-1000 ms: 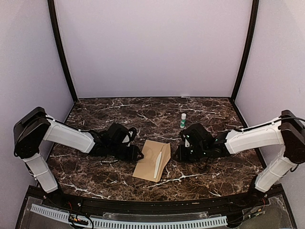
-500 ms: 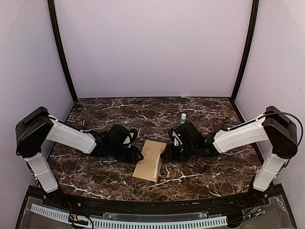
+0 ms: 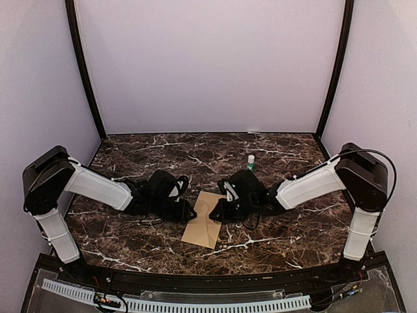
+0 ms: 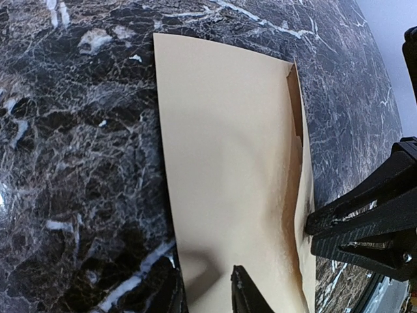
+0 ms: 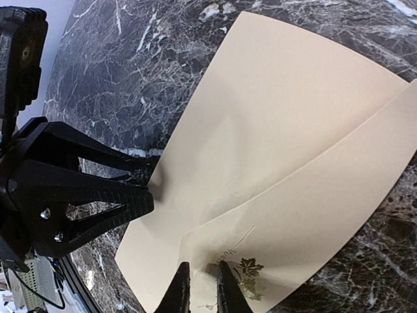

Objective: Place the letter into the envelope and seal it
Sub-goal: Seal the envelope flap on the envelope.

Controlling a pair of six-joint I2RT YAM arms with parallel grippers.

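The kraft-brown envelope [image 3: 203, 228] lies on the dark marble table between my grippers; it also shows in the left wrist view [image 4: 221, 143] and the right wrist view [image 5: 273, 111]. My left gripper [image 3: 191, 212] [image 4: 205, 290] is partly open at its left edge. My right gripper [image 3: 217, 212] [image 5: 202, 287] is nearly shut against the envelope's upper layer next to the leaf emblem [image 5: 249, 277], which is folded over the body. The two grippers' tips are close together across the envelope. The letter is hidden from view.
A small green bottle with a white cap [image 3: 250, 164] stands behind the right gripper. Purple walls and black corner posts enclose the table [image 3: 130, 156] on three sides.
My right arm has swung left, carrying the raised envelope layer over the body, so the envelope now looks narrower and flatter. My left gripper has stayed at the left edge.
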